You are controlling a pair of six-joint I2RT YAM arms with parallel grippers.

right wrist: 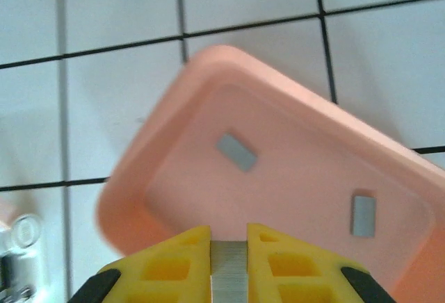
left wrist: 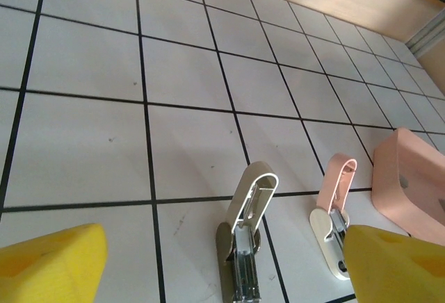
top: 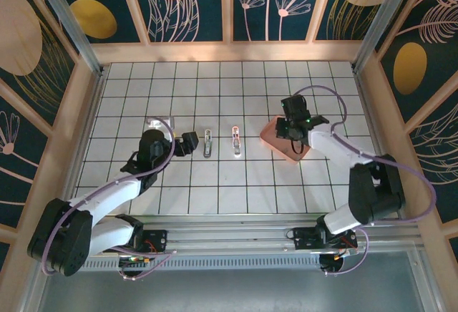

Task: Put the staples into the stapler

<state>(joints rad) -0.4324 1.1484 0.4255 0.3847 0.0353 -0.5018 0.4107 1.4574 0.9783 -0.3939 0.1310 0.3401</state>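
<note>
A short silvery strip of staples (right wrist: 228, 269) is pinched between the yellow fingers of my right gripper (right wrist: 228, 239), which is shut on it just above the pink tray (right wrist: 174, 115). From above, the right gripper (top: 290, 129) hangs over that tray (top: 270, 142). The stapler (left wrist: 245, 228), a greyish-beige body with its lid swung up and its metal rail bared, lies on the tiles. My left gripper (left wrist: 222, 268) is open, its fingers wide and pointing toward the stapler without touching it. Seen from above, the left gripper (top: 191, 142) is just left of the stapler (top: 207, 142).
A second stapler (left wrist: 335, 223), pink and white and also opened, lies right of the first (top: 236, 141). Two more staple strips (right wrist: 236, 151) (right wrist: 363, 215) lie in the tray. Wooden walls fence the tiled floor at the back, left and right.
</note>
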